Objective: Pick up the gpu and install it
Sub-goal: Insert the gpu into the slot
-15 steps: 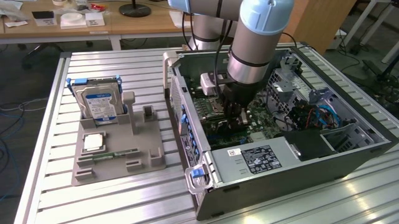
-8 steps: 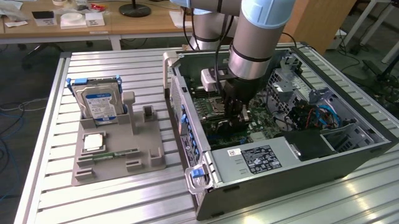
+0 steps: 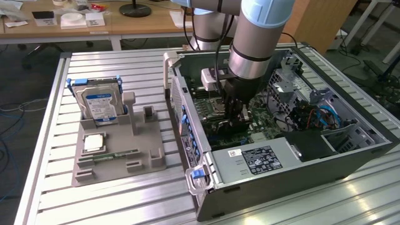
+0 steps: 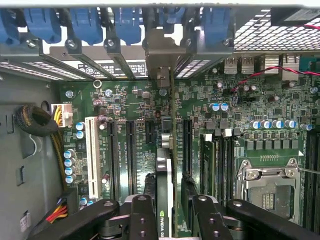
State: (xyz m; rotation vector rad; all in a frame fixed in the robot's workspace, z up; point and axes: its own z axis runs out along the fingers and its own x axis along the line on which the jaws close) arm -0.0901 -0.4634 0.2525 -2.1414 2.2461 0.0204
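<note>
GPU, a thin flat card seen edge-on with a black cooler face and a silvery metal end bracket, is pinched upright between the black fingers of the pincer and is held over the green motherboard, in line with the long black expansion slots. In the exterior view the pincer is seen lowered into the open grey metal computer case, which is laid on its side on the ribbed aluminium tabletop. The arm, a smooth cylinder in pale blue and silver, is seen descending steeply into the case. A white slot is set beside the black ones, and a square silvery processor socket is seen on the far side of the card. Blue plastic retaining clips are ranged along the perforated rear wall of the case. To the exterior view's left, a grey moulded holder is placed on the tabletop; a silver hard drive with a blue label is stood upright in it, and a slim green memory stick is laid flat in one groove.
</note>
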